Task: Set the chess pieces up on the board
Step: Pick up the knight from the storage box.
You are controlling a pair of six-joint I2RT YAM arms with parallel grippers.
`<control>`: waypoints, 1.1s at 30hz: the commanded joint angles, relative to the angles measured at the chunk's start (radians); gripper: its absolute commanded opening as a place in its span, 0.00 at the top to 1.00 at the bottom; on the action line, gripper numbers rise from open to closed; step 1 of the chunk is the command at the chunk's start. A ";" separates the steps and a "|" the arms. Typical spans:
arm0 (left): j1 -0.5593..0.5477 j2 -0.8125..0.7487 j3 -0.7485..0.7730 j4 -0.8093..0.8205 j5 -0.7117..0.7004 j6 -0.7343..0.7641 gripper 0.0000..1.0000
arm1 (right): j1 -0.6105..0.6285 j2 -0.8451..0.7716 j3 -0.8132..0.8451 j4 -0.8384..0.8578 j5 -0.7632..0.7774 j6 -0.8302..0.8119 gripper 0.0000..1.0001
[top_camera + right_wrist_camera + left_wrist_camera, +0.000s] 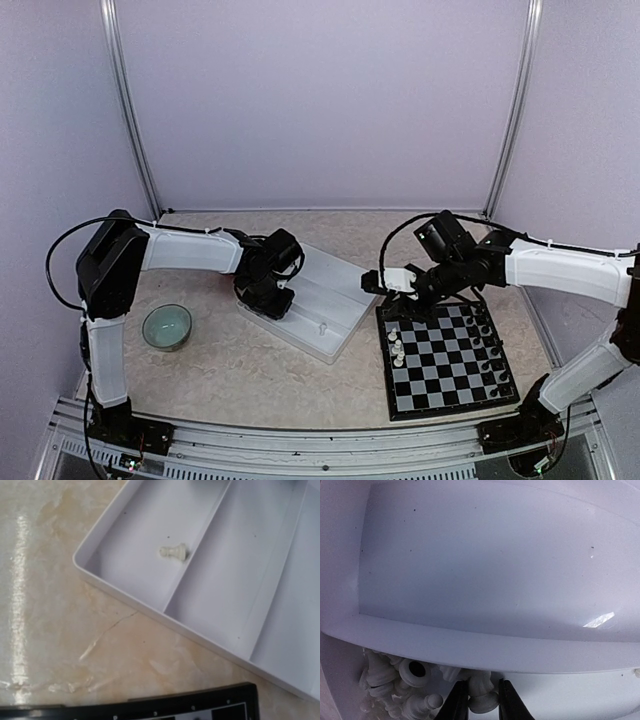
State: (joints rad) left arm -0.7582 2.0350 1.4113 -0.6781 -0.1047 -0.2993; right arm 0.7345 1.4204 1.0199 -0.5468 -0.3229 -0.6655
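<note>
My left gripper (268,300) is down in the white divided tray (340,300). In the left wrist view its black fingers (456,700) are closed on a white chess piece (483,699) lying beside a heap of white pieces (395,687). My right gripper (375,284) hovers by the far left corner of the board (450,385); its fingers do not show in its wrist view. White pieces (397,345) stand along the board's left edge and black pieces (486,345) along its right edge. One white pawn (173,552) lies in a tray compartment.
A green bowl (166,326) sits on the table left of the tray. The tray's rim (125,596) and the board's black border (200,706) show in the right wrist view, with bare marble tabletop (60,605) between them.
</note>
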 commanded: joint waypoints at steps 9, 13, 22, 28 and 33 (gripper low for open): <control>-0.013 -0.128 -0.039 0.042 -0.005 0.072 0.90 | -0.075 0.059 0.153 0.017 -0.054 0.121 0.74; -0.057 -0.273 -0.125 0.183 0.002 0.133 0.91 | -0.161 0.118 0.258 0.030 -0.173 0.278 0.75; -0.189 -0.532 -0.291 0.493 0.029 0.241 0.90 | -0.219 0.344 0.532 -0.194 -0.621 0.393 0.67; -0.258 -0.546 -0.283 0.529 -0.006 0.280 0.90 | -0.206 0.402 0.564 -0.212 -0.826 0.453 0.62; -0.286 -0.523 -0.257 0.532 -0.014 0.281 0.89 | -0.164 0.423 0.571 -0.223 -0.867 0.451 0.63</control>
State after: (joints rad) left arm -1.0260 1.4971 1.1328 -0.1867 -0.0967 -0.0414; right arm 0.5316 1.8229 1.5627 -0.7265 -1.0779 -0.2352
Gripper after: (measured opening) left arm 0.168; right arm 0.379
